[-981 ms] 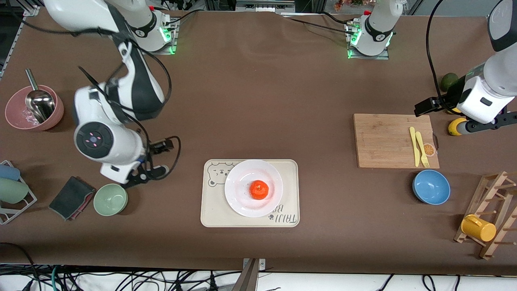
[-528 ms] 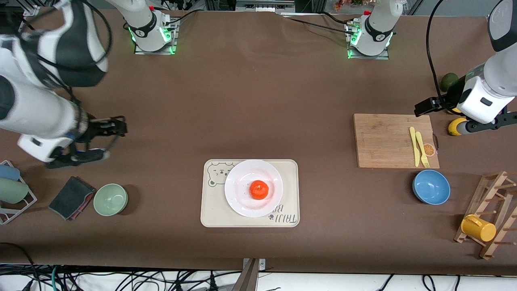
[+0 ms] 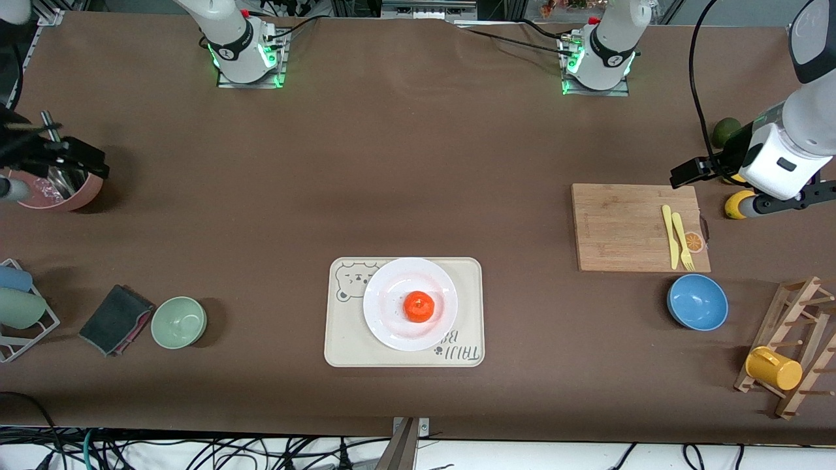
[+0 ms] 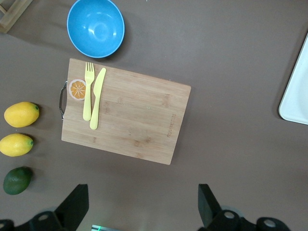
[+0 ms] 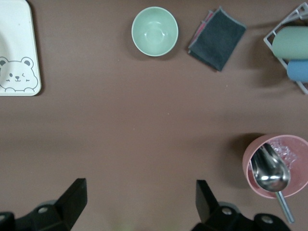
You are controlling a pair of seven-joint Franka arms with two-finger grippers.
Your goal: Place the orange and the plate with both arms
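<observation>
Orange (image 3: 418, 306) sits at the middle of the white plate (image 3: 385, 326), and the plate rests on the cream bear-print tray (image 3: 343, 346) in the part of the table nearest the front camera, midway between the two arms' ends. Judged from this layout, both placements look done, with nothing gripping either item.

Toward the right arm's end lie a pale green bowl (image 3: 179, 322), a dark folded cloth (image 3: 115, 319) and a wire rack with two cups (image 3: 16, 310); farther from the camera stands a pink bowl with a metal scoop (image 3: 62, 186). The right gripper (image 5: 139, 204) hangs over bare table beside that pink bowl, jaws spread wide and holding nothing.

Toward the left arm's end a bamboo cutting board (image 3: 620, 228) carries a yellow plastic knife and fork (image 3: 678, 238) and a printed orange-slice picture (image 3: 694, 242). A blue bowl (image 3: 697, 302) sits nearer the camera than the board, with a wooden mug rack and a yellow mug (image 3: 774, 367) beside it. Two lemons (image 4: 19, 130) and an avocado (image 4: 18, 180) lie at the board's handle end. The left gripper (image 4: 142, 207) hovers over the table by the board, fingers fully apart and empty; this arm appears to be waiting.

Risks from here seem small. The orange is round and loose on a glossy plate, so a knock to the tray or table could roll it to the rim or off. The right arm is high above the table beside the pink bowl, but a low sweep could catch the scoop handle and tip it.
</observation>
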